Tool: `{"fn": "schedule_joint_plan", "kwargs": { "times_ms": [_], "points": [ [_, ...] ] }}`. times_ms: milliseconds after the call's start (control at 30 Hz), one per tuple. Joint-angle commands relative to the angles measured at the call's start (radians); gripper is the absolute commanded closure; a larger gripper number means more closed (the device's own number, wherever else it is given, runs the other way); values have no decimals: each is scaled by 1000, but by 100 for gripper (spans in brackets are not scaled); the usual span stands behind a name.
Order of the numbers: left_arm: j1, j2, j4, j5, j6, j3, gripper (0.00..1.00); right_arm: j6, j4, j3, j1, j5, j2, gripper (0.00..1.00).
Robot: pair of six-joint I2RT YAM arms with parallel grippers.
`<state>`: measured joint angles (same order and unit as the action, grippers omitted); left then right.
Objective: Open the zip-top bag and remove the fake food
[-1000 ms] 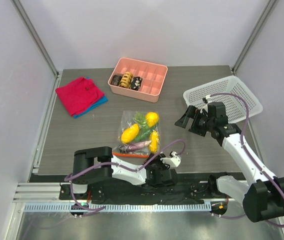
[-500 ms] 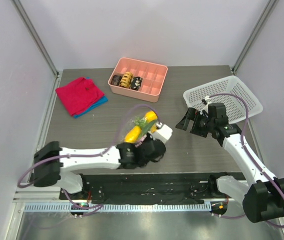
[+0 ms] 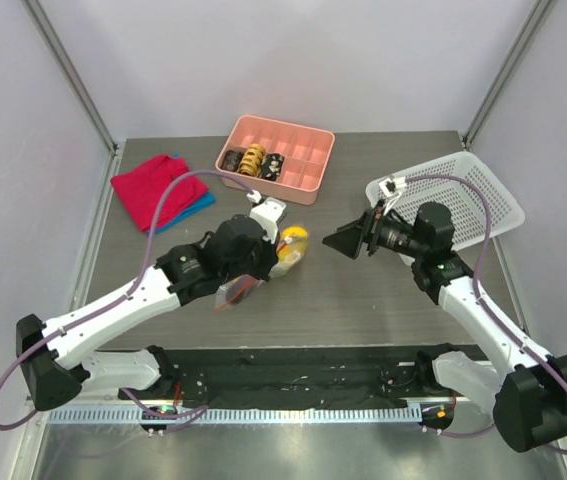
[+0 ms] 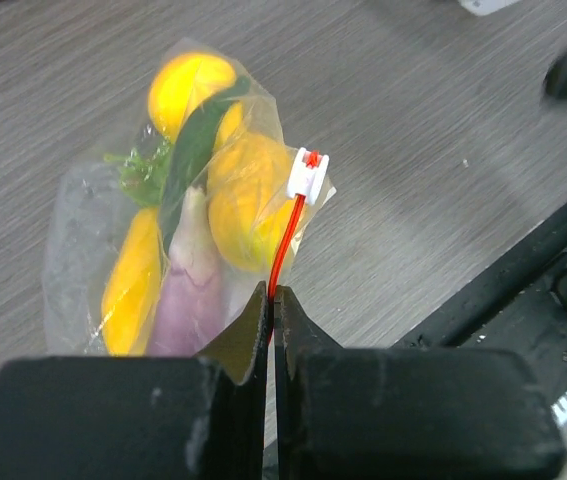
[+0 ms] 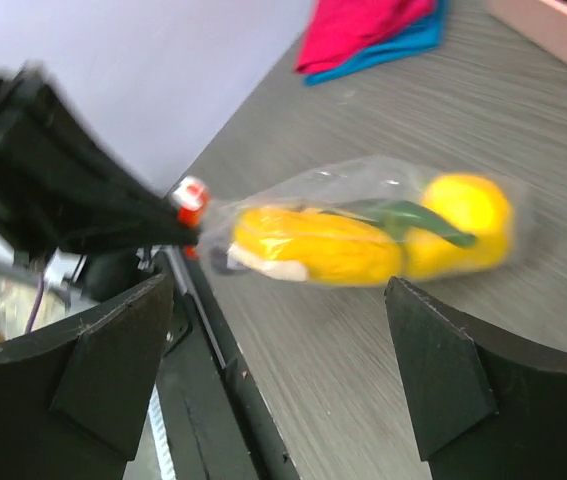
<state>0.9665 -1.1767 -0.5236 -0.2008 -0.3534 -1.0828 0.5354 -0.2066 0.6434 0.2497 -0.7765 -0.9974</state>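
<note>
On the table [image 3: 383,300], the white basket [image 3: 483,190] sits far right, the pink tray [image 3: 308,150] at the back and the red cloth [image 3: 158,190] far left. The bag [image 4: 83,220], at mid-table, contains the food [image 4: 243,200]. The left gripper [image 4: 270,295] is clamped on the bag's red zipper strip [image 4: 283,240]. The right gripper [image 3: 348,242], spread wide and empty, faces the bag from nearby.

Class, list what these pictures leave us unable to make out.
Top view: the left arm covers most of the zip-top bag.
Left wrist view: the left pincer hides the zipper strip's gripped end.
Right wrist view: blur; bag open or sealed, unclear.
Top view: pink tray's contents too small to name.
</note>
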Motion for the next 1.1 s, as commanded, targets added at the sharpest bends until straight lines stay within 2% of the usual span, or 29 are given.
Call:
{"fn": "schedule_joint_plan", "kwargs": {
  "times_ms": [0, 100, 233, 367, 533, 767, 800, 900, 933, 1000, 1033, 1067],
  "points": [
    [-57, 42, -47, 153, 45, -95, 100, -136, -298, 7, 106, -141, -73, 9],
    [-78, 31, -67, 184, 67, -140, 100, -175, -399, 5, 178, -138, -130, 11],
    [-98, 25, -85, 224, 77, -160, 100, -343, -349, 44, 224, -103, -200, 12],
    [-106, 28, -87, 228, 77, -161, 100, -348, -434, 45, 252, -93, -268, 15],
    [-118, 23, -107, 247, 90, -196, 100, -426, -422, 94, 264, -61, -313, 13],
    [-121, -6, -136, 250, 90, -220, 100, -414, -418, 206, 273, -156, -418, 15],
    [-121, -6, -136, 248, 87, -218, 100, -407, -406, 235, 287, -165, -438, 18],
    [-124, -4, -144, 236, 94, -221, 100, -410, -369, 245, 296, -172, -448, 45],
    [-127, -6, -145, 230, 94, -226, 100, -404, -369, 240, 299, -176, -451, 63],
    [-130, -9, -141, 233, 99, -229, 100, -397, -373, 234, 301, -188, -454, 77],
    [-130, -9, -132, 232, 100, -229, 100, -387, -373, 233, 306, -188, -457, 99],
    [-130, -8, -125, 219, 100, -227, 99, -373, -369, 233, 306, -184, -458, 99]
  ]
}}
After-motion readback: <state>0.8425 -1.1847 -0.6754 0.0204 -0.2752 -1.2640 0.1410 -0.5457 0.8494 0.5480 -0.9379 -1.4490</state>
